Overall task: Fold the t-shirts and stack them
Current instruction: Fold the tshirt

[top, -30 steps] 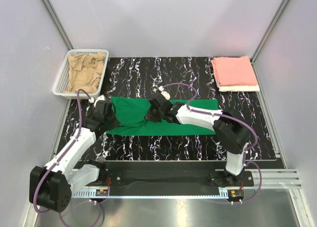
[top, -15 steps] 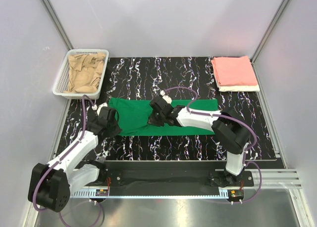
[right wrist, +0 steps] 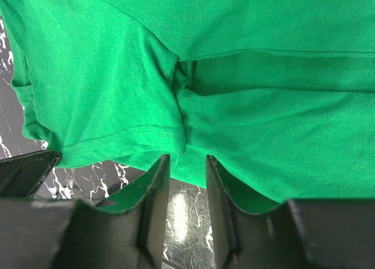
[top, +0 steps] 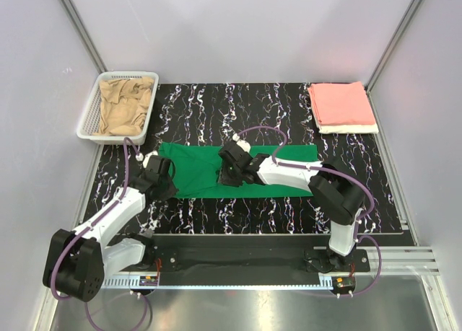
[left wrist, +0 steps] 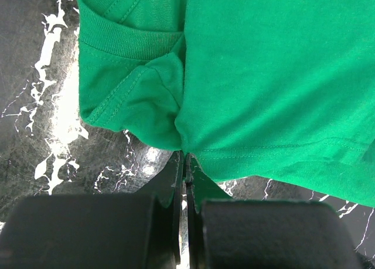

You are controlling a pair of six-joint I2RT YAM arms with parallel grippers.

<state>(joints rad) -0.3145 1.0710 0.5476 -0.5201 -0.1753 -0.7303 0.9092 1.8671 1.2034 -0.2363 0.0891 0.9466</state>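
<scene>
Marbled black tabletop (green t-shirt), grey walls

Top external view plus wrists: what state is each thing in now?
green t-shirt, folded into a long strip, lying flat
tan t-shirt, crumpled in the basket
pink t-shirt, folded, atop the white t-shirt
white t-shirt, folded, under the pink one
left end effector, shut on the green t-shirt's hem
right end effector, open over the green t-shirt
</scene>
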